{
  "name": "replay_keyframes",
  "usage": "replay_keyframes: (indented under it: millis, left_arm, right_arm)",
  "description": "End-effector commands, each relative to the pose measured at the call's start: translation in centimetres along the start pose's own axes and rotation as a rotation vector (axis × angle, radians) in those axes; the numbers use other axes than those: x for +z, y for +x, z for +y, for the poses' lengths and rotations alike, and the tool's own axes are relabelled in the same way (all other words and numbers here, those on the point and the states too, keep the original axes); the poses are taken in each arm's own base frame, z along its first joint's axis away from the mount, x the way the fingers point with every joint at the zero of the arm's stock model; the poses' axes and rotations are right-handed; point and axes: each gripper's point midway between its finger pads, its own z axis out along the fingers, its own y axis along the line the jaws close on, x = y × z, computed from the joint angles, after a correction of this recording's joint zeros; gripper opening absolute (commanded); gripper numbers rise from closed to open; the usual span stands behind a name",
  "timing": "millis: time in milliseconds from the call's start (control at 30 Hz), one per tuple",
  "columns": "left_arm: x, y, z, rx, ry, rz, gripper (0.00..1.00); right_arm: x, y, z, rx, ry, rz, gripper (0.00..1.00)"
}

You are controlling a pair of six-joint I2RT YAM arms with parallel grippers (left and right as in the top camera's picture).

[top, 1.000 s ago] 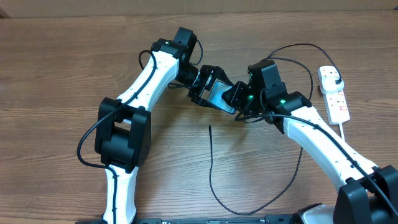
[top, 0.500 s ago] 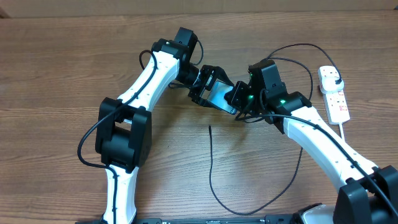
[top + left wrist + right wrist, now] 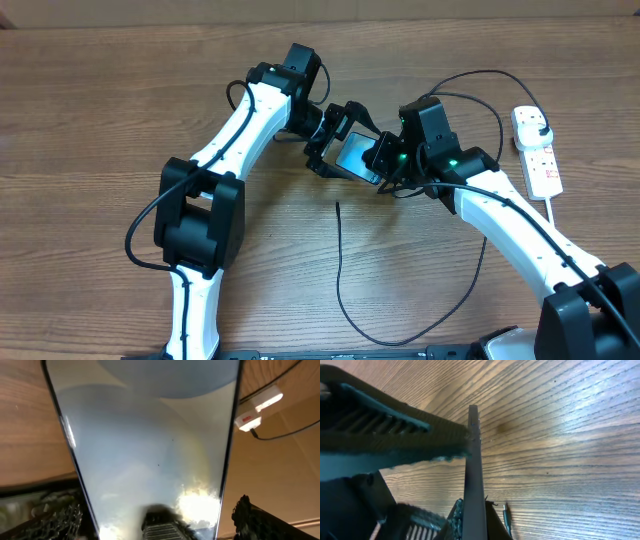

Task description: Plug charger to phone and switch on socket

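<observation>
A: Now, checking the left tool [image 3: 338,140]: gaping wide, with fingers [image 3: 62,517] standing either side of the phone [image 3: 352,157], touching neither edge in the wrist view.

B: Agreed. Seeing the pale lit screen filling most of that view, too. And the right tool [image 3: 383,168]?

A: Pinching the phone at its end, pressed together on the thin body. Showing edge-on between the two pads in the right wrist view.

B: Holding it off the worktop [image 3: 100,100]?

A: Hard telling from above. Sitting tilted between both arms, at any rate.

B: Finding the charger [image 3: 337,260] where?

A: Lying loose on the worktop, looping below the phone, with its connector tip [image 3: 505,517] resting near the phone but apart from it, not yet plugged in.

B: And the socket [image 3: 537,155]?

A: Lying at the far right, well apart from both tools, carrying a white plug [image 3: 541,124] at its far end.
</observation>
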Motion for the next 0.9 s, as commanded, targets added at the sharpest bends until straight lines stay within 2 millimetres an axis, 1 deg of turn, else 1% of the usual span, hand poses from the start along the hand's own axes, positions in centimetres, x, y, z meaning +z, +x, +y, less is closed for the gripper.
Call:
replay_keyframes:
  millis: [0,133,233,333,400,500,567,633,733,800,867]
  left_arm:
    - [-3.1,-1.8,-0.9,0.217,0.059,-0.046,1.00]
    - [-6.5,-3.4,-0.3,0.272,0.120,-0.034,1.00]
    - [-9.1,-4.7,0.5,0.290,0.152,-0.053,1.00]
    - [-11.3,-5.5,1.5,0.278,0.171,-0.069,1.00]
    - [-12.7,-5.6,1.4,0.318,0.210,-0.076,1.00]
    - [-14.6,-5.1,0.9,0.370,0.268,-0.084,1.00]
    - [-16.1,-4.5,0.3,0.419,0.298,-0.118,1.00]
    - [-17.3,-3.9,-0.3,0.467,0.315,-0.160,1.00]
    - [-18.9,-2.6,-1.3,0.528,0.336,-0.222,1.00]
    - [-19.8,-1.8,-2.0,0.544,0.346,-0.266,1.00]
    - [-20.5,-0.7,-3.1,0.578,0.369,-0.299,1.00]
  right_arm:
    - [-0.3,-1.0,-0.4,-0.002,0.010,-0.028,0.04]
    - [-0.8,-2.4,-2.0,0.048,0.032,-0.049,0.04]
    - [-1.3,-3.5,-2.9,0.131,0.022,-0.056,0.04]
    - [-1.7,-4.3,-3.3,0.251,-0.014,-0.051,0.04]
    - [-2.1,-5.0,-3.0,0.336,-0.062,-0.042,0.04]
    - [-2.6,-5.8,-1.9,0.447,-0.149,-0.023,0.04]
    - [-2.9,-6.3,-0.6,0.525,-0.219,-0.009,0.04]
    - [-3.2,-6.6,0.5,0.611,-0.274,0.016,0.04]
    - [-3.5,-6.7,1.5,0.757,-0.317,0.061,0.04]
    - [-3.7,-7.0,2.0,0.805,-0.344,0.069,0.04]
    - [-4.0,-7.6,2.7,0.819,-0.380,0.064,0.04]
